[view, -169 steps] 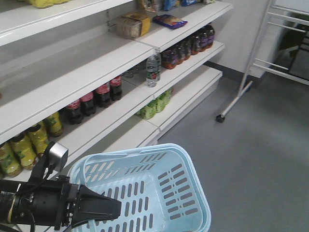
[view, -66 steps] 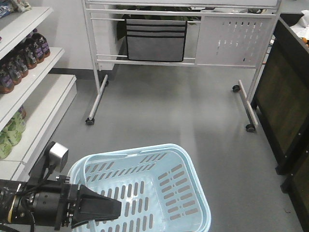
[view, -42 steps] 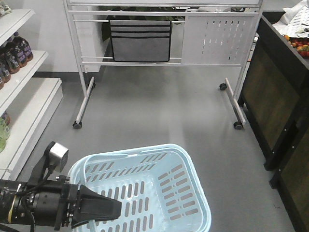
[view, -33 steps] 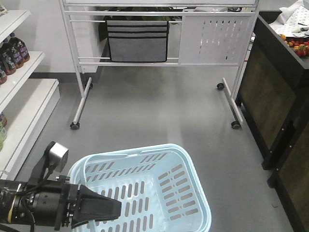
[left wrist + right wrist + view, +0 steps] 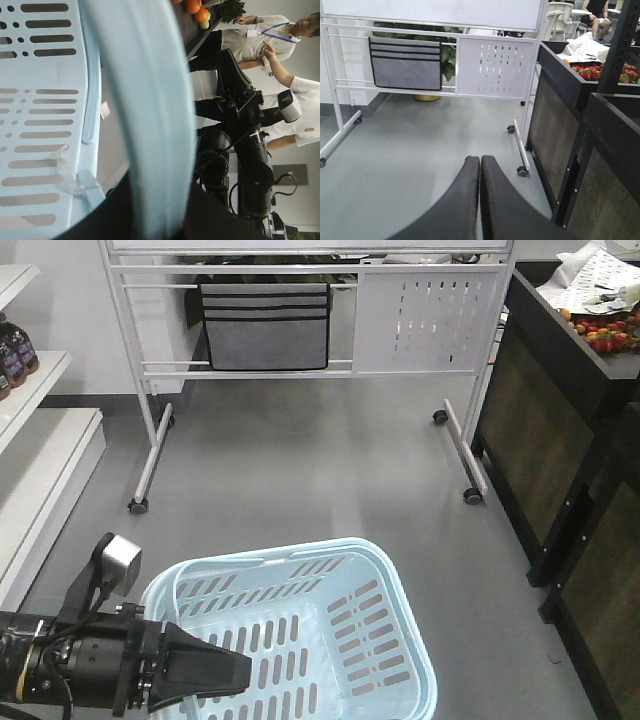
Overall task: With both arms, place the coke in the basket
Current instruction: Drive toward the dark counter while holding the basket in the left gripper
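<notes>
Left end effector (image 5: 235,672), a black wedge, is clamped on the near rim of the light blue slotted plastic basket (image 5: 300,552). The wrist view shows the rim running between its jaws. The basket body extends forward and to the right of that end effector, over the grey floor (image 5: 320,470). Right end effector (image 5: 480,162): fingers pressed together, nothing between them. Ahead and to its left is a white wheeled rack (image 5: 497,67) with a grey striped fabric pocket (image 5: 406,64). To its right is a black table (image 5: 555,125) carrying red fruit (image 5: 587,71). Dark bottles (image 5: 12,345) stand on a white shelf (image 5: 45,375) far ahead-left of the left end effector; their labels are too small to read.
</notes>
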`<state>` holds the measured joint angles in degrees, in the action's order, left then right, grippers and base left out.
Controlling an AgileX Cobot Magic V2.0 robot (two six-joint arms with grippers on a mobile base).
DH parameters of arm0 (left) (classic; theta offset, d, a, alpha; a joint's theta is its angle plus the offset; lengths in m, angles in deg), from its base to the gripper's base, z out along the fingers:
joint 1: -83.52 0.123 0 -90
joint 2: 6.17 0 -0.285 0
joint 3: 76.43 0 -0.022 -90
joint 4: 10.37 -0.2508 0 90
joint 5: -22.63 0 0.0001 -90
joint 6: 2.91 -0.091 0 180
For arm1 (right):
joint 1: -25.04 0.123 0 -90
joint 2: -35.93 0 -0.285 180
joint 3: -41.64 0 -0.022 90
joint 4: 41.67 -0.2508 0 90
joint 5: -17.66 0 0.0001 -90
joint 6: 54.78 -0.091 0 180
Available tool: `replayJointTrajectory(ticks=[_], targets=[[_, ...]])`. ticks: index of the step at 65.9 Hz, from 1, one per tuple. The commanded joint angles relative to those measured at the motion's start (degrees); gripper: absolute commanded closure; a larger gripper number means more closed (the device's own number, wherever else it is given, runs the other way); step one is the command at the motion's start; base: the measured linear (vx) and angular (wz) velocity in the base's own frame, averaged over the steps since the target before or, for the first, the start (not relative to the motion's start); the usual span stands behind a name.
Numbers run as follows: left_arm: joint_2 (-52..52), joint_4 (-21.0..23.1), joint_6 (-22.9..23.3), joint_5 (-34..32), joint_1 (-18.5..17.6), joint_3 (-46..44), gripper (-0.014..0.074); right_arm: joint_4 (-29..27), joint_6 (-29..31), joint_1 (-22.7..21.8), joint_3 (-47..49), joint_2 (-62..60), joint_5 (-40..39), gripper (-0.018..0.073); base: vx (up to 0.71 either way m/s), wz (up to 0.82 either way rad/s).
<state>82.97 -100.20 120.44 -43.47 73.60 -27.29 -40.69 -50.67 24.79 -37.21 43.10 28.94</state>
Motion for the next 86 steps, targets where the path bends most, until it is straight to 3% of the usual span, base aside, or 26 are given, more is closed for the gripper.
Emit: replayJointTrajectory(ticks=[1, 86], targets=[[-1.86, 4.23, -0.55, -12.63, -0.33, -1.05, 0.0603, 0.07, 0.55, -0.23, -0.37, -0.71, -4.13, 0.0561, 0.02, -0.10], [-1.86, 4.23, -0.55, -12.63, -0.33, -1.05, 0.0603, 0.07, 0.55, -0.23, -0.37, -0.71, -4.30, 0.0561, 0.08, -0.08]])
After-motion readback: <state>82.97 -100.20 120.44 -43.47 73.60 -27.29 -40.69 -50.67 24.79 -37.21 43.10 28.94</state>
